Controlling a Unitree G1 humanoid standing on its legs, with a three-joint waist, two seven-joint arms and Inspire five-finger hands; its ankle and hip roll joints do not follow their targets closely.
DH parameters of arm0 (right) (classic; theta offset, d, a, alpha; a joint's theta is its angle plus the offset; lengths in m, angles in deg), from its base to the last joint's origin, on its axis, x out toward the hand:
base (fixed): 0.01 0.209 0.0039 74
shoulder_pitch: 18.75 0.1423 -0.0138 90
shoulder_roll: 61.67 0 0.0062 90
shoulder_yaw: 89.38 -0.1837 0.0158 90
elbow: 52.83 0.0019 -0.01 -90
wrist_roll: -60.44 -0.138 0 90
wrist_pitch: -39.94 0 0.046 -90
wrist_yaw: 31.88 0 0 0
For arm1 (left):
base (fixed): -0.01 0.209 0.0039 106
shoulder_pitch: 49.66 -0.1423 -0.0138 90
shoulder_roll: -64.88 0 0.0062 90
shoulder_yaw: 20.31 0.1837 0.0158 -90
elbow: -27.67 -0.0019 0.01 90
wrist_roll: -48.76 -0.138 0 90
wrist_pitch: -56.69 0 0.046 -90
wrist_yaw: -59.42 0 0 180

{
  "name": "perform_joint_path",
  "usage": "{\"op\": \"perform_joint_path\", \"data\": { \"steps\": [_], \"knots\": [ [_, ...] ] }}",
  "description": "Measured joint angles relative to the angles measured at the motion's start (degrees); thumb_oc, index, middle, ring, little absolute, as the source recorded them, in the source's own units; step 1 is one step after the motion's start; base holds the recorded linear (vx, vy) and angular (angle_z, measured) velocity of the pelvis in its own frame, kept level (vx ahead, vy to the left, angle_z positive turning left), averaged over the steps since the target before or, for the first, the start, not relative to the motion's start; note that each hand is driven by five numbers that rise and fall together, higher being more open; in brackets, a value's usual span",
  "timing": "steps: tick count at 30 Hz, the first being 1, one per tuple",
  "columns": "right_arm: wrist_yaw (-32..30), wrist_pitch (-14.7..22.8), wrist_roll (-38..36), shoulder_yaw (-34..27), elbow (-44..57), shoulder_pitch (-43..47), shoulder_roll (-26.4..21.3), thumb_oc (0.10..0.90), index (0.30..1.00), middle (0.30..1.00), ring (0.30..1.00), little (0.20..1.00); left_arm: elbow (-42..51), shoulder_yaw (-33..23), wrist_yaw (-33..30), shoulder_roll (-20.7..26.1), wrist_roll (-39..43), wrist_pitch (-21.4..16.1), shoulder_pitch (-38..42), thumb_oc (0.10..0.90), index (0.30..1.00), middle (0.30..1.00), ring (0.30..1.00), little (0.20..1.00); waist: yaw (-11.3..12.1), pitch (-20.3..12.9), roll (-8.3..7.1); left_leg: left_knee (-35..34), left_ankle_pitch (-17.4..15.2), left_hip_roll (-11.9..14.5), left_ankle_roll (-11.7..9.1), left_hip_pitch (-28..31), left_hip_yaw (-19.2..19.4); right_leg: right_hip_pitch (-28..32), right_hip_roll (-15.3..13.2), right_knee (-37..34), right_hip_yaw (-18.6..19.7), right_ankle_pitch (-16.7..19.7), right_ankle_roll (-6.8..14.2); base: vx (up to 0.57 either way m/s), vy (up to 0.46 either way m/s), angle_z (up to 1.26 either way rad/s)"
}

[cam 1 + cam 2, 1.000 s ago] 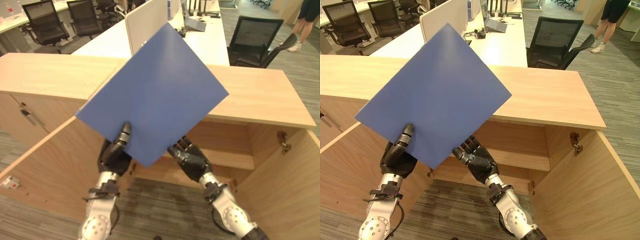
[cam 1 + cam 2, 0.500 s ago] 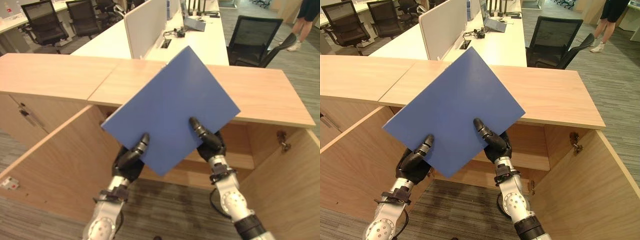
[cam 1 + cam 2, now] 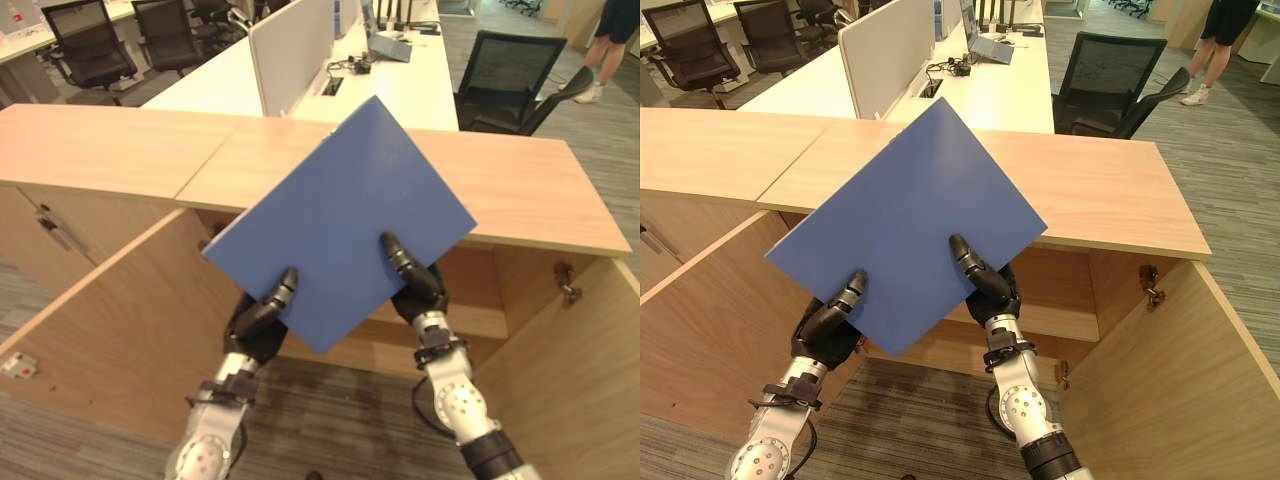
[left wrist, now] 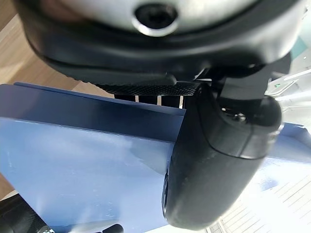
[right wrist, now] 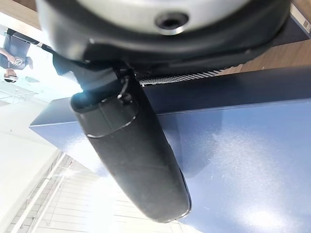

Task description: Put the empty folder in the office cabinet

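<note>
A flat blue folder [image 3: 340,222] is held up tilted like a diamond in front of the open wooden cabinet [image 3: 470,300]. My left hand [image 3: 262,315] pinches its lower left edge, thumb lying on the near face [image 4: 214,160]. My right hand [image 3: 415,285] is still open around the lower right edge, thumb over the blue face [image 5: 133,160]. Both hands' fingers sit behind the folder. The folder [image 3: 908,225] hides part of the cabinet top and opening.
The cabinet's two doors swing open, left door [image 3: 110,320] and right door [image 3: 575,380]. A shelf [image 3: 465,315] shows inside. Beyond the cabinet top [image 3: 540,190] stand desks, a white divider [image 3: 290,45], black office chairs [image 3: 510,85] and a person [image 3: 610,40] at far right.
A second ago the folder was nearer the camera and my right hand was underneath; the folder moved down and to the right, and my right thumb is now over its front. Little change in the last half second.
</note>
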Motion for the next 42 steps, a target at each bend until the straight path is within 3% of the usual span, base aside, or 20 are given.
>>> {"op": "perform_joint_path", "data": {
  "steps": [24, 26, 27, 28, 42],
  "knots": [
    [0.52, -4.79, 0.01, 4.19, -0.03, -2.43, -1.63, 0.8, 0.9, 0.9, 0.9, 0.9, -1.27, 0.05, -0.12, -2.08, -2.21, -0.37, 0.0, 0.4, 0.3, 0.3, 0.3, 0.3, -1.09, 0.02, -0.04, 0.01, 0.04, 0.0, -0.01, 0.03, -0.02, 0.02, 0.01, 0.22, -0.09, 0.01, 0.0, 0.0, 0.0, 0.0],
    [0.53, -4.87, 0.02, 4.56, -0.03, -2.43, -2.0, 0.563, 0.545, 0.545, 0.545, 0.545, -1.27, 0.06, -0.14, -2.07, -2.23, -0.37, -0.01, 0.4, 0.3, 0.3, 0.3, 0.3, -1.06, 0.02, -0.04, 0.01, 0.04, -0.01, -0.01, 0.03, -0.02, 0.03, 0.01, 0.26, -0.09, 0.02, 0.01, 0.0, 0.0, 0.0],
    [0.53, -4.87, 0.02, 4.75, -0.03, -2.43, -2.12, 0.416, 0.324, 0.324, 0.324, 0.324, -1.27, 0.05, -0.15, -2.07, -2.24, -0.37, -0.01, 0.4, 0.3, 0.3, 0.3, 0.3, -1.07, 0.02, -0.04, 0.01, 0.04, 0.0, -0.01, 0.04, -0.02, 0.03, 0.01, 0.26, -0.09, 0.02, 0.01, 0.0, 0.0, 0.0],
    [0.53, -4.87, 0.02, 4.85, -0.03, -2.43, -2.16, 0.4, 0.3, 0.3, 0.3, 0.3, -1.27, 0.05, -0.16, -2.07, -2.24, -0.38, -0.01, 0.4, 0.3, 0.3, 0.3, 0.3, -1.08, 0.02, -0.04, 0.01, 0.04, 0.0, -0.01, 0.04, -0.02, 0.04, 0.01, 0.26, -0.09, 0.02, 0.01, 0.0, 0.0, 0.0],
    [2.39, -5.09, 0.03, 5.6, -0.03, -2.47, -2.43, 0.4, 0.3, 0.3, 0.3, 0.3, -1.3, -0.3, -1.33, -2.14, -2.2, -0.7, 0.0, 0.4, 0.3, 0.3, 0.3, 0.3, -1.09, 0.01, -0.04, 0.01, 0.06, -0.01, -0.01, 0.04, -0.11, 0.07, 0.01, 0.34, -0.11, 0.02, 0.0, 0.0, 0.0, 0.0]
  ]
}}
